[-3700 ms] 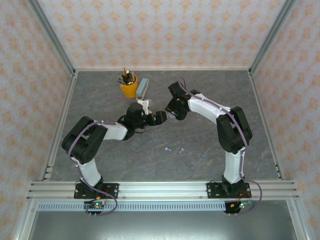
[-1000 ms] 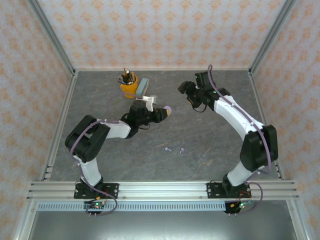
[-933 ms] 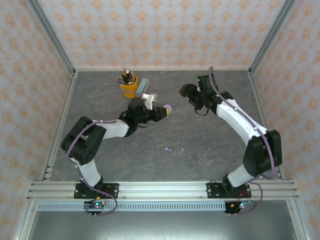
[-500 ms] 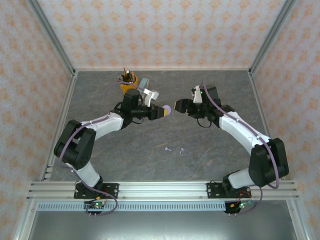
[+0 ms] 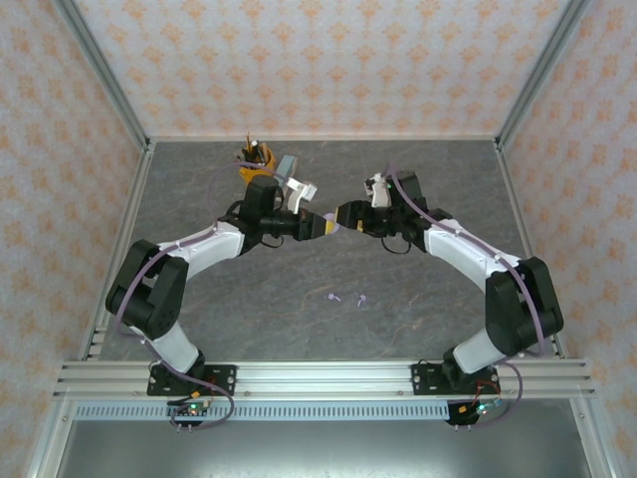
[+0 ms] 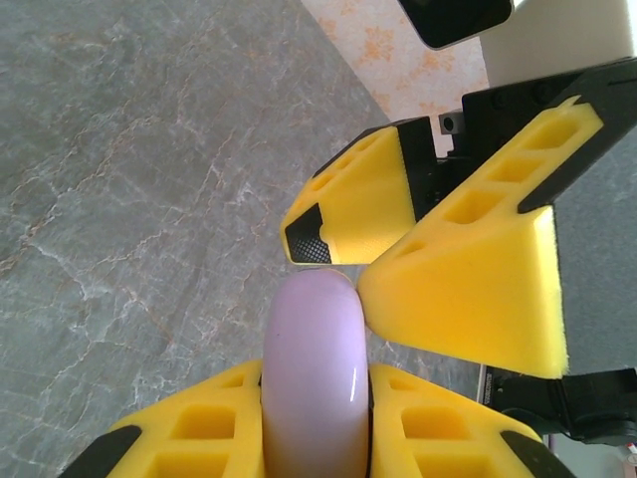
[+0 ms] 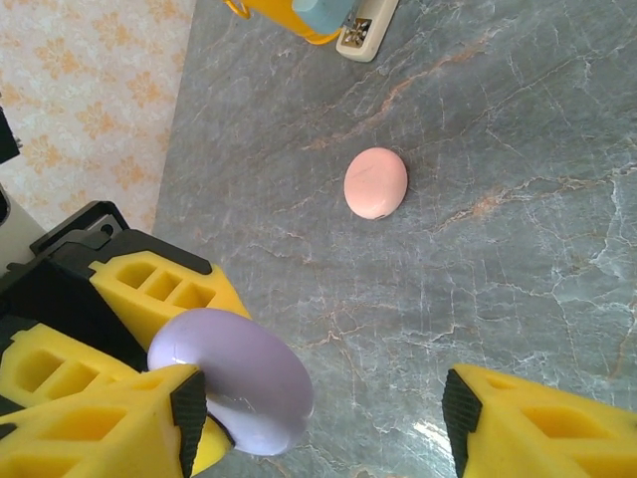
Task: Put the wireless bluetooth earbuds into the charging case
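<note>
Our left gripper (image 6: 317,403) pinches the lilac case (image 6: 314,349) edge-on, offering its free rim to our right gripper (image 7: 323,398), jaws spread around it, probably to open it. The earbuds (image 5: 335,297) lie close together on the table (image 5: 249,299).

You have the left gripper (image 5: 323,226) and right gripper (image 5: 345,215) tip to tip above mid-table, the charging case (image 6: 314,378) between the left fingers and touching one right finger, one earbud (image 5: 335,297) beside a second earbud (image 5: 361,299) on the table nearer the bases, a loose disc (image 7: 375,183) lying toward the far-left pencil cup (image 5: 256,167), and a block (image 5: 287,165) just right of that cup.
</note>
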